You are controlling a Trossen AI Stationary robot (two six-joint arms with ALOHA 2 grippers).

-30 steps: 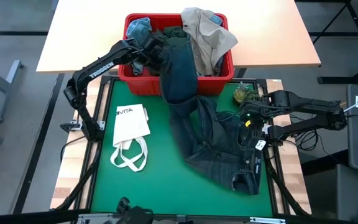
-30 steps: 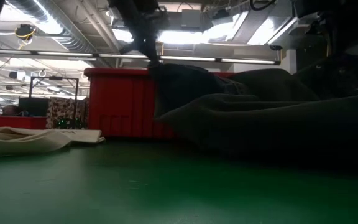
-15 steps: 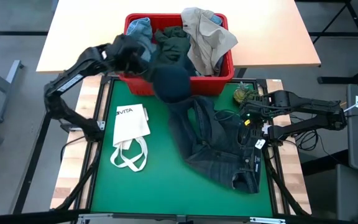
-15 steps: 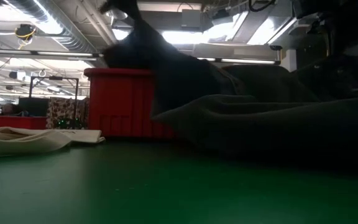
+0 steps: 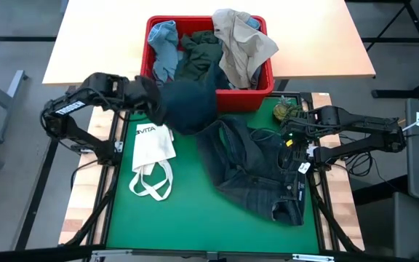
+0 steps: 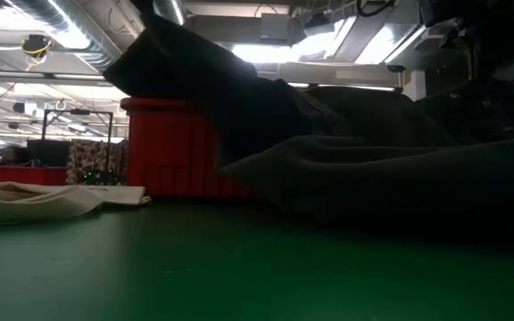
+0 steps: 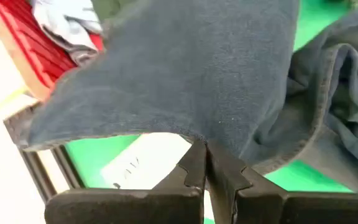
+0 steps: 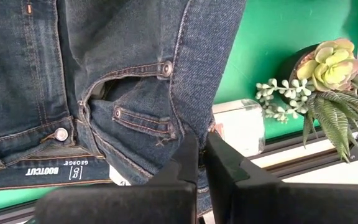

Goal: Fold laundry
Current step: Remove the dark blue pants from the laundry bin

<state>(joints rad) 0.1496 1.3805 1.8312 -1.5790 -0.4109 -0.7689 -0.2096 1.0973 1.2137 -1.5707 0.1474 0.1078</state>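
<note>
The dark navy jeans [image 5: 249, 171] lie crumpled on the green mat, with one leg [image 5: 189, 104] lifted toward the mat's far left corner. My left gripper [image 5: 149, 100] is shut on that leg. My right gripper [image 5: 288, 138] is shut on the jeans at the mat's right edge. A red bin [image 5: 262, 93] at the far edge holds a light blue piece [image 5: 162, 40] and a dark green-grey piece [image 5: 201, 54]. A beige piece [image 5: 242, 42] drapes over its rim. In the low view the jeans [image 6: 373, 174] fill the right half. My left gripper [image 7: 204, 149] pinches the leg's edge [image 7: 194, 132] between its two fingers, coming level from the table's left. The leg is lifted clear and spreads out beyond the fingers, its far part running down to the jeans on the mat. My right gripper [image 8: 199, 146] pinches a denim fold beside the riveted front pocket [image 8: 166, 127], near the waistband, coming from the table's right. That part of the jeans rests on the mat.
A white tote bag [image 5: 153, 145] with loop handles lies flat on the mat's left part, just under the lifted leg. A small succulent plant [image 5: 286, 110] stands at the mat's far right corner, close to my right gripper. The mat's near left area [image 5: 173, 225] is bare.
My left gripper has swung from above the red bin toward the table's left and near side, keeping its hold. The jeans leg that draped over the bin's front wall has been pulled out and now hangs lifted over the mat's far left corner. The rest of the jeans has stayed.
</note>
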